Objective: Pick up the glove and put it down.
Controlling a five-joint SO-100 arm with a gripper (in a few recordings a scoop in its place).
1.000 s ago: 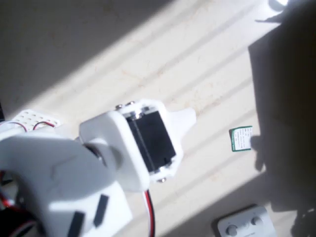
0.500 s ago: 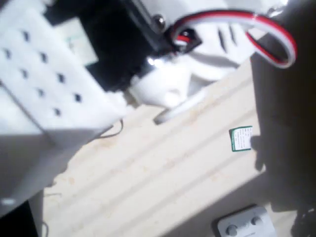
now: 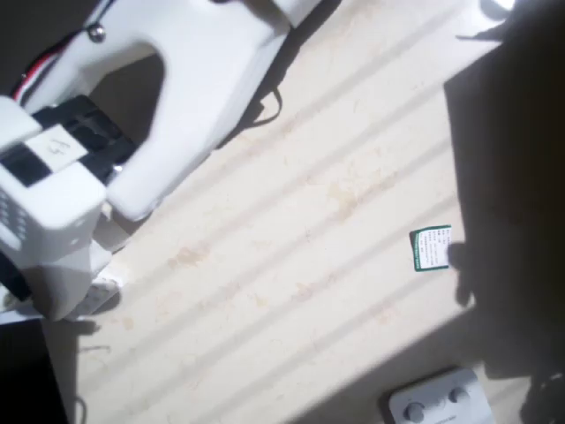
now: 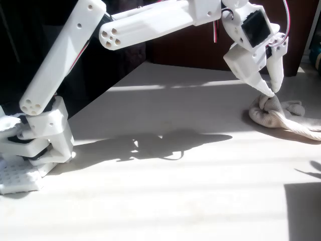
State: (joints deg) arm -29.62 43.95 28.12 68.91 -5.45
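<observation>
Arm stretched out, jaws tipped down onto glove.

In the overhead view, the white arm crossed the upper left over the sunlit, striped desk. A small green-and-white card lay at right, and a grey plate with two round buttons sat at the bottom edge.
</observation>
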